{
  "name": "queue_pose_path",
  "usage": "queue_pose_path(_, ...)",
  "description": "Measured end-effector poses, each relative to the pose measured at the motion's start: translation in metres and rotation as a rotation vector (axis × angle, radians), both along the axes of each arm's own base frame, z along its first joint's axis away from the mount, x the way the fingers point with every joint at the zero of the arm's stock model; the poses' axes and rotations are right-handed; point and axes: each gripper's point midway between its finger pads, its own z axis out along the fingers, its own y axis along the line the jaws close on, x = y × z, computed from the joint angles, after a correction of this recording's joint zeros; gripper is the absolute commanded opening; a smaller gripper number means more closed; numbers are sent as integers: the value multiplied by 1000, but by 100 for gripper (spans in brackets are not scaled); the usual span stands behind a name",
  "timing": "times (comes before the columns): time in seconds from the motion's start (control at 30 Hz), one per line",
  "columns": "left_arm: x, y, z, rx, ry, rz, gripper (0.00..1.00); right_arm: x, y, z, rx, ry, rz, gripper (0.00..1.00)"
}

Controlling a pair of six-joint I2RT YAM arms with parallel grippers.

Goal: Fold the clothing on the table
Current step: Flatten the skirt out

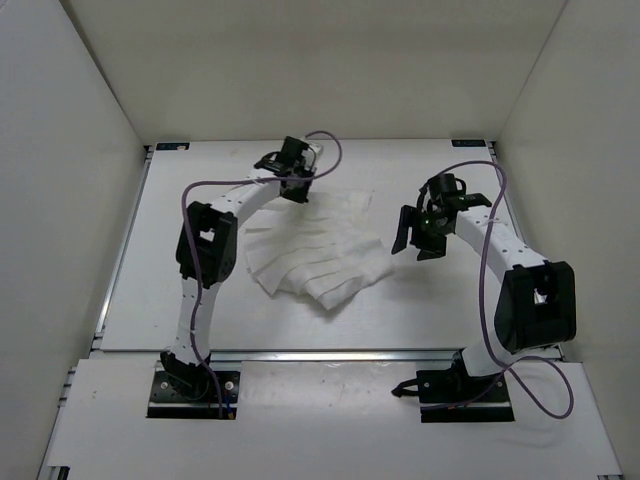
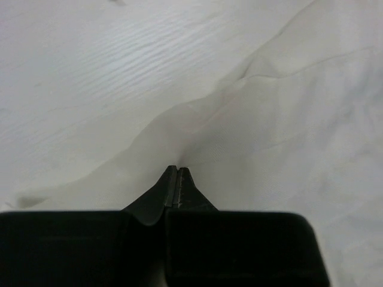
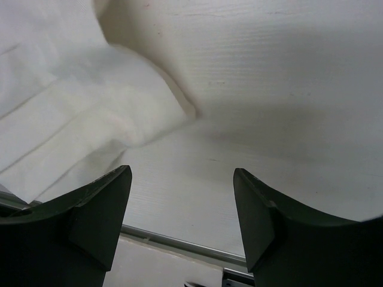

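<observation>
We are at the grasping step: the pleated white clothing [image 1: 320,255] lies rumpled in the middle of the table [image 1: 420,310], not yet folded. Our left gripper [image 2: 178,172] is pressed together at the garment's far edge, and the cloth puckers at its tips, so we judge it pinched. Our right gripper [image 3: 182,174] hangs spread over bare table just right of the cloth, holding nothing. Next it should reach left to that near-right edge and close, so both arms can lift together.

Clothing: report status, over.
Left gripper shut, pinching clothing at far edge. Right gripper open, beside it over table. Rumpled, not yet folded. Nothing blocking.
</observation>
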Motion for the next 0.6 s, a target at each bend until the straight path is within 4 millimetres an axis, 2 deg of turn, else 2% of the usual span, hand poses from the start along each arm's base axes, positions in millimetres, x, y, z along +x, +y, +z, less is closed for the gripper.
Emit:
queue_pose_path(0.07,5,34,12,-23,8,85,0,4,-2,0,-1,-1,0,67)
queue_pose_path(0.1,5,58,19,-33,13,136,0,7,-1,1,-2,-4,4,67)
queue_pose_path(0.2,-7,118,36,0,24,245,0,22,2,2,1,-17,22,69)
queue_pose_path(0.27,-25,136,43,56,33,269,0,32,5,2,4,-19,39,69)
queue_pose_path(0.3,-36,133,45,80,34,255,0,37,8,1,4,-22,50,69)
queue_pose_path(0.37,-66,113,41,116,61,196,0,46,12,-1,1,-20,67,69)
queue_pose_path(0.4,-87,97,35,127,83,150,0,51,15,-1,0,-19,78,69)
queue_pose_path(0.47,-127,78,21,140,145,82,0,59,22,-1,0,-26,101,69)
queue_pose_path(0.53,-164,77,7,140,226,59,0,65,27,-1,0,-33,119,69)
queue_pose_path(0.6,-186,92,0,146,287,94,0,69,31,1,-1,-38,134,69)
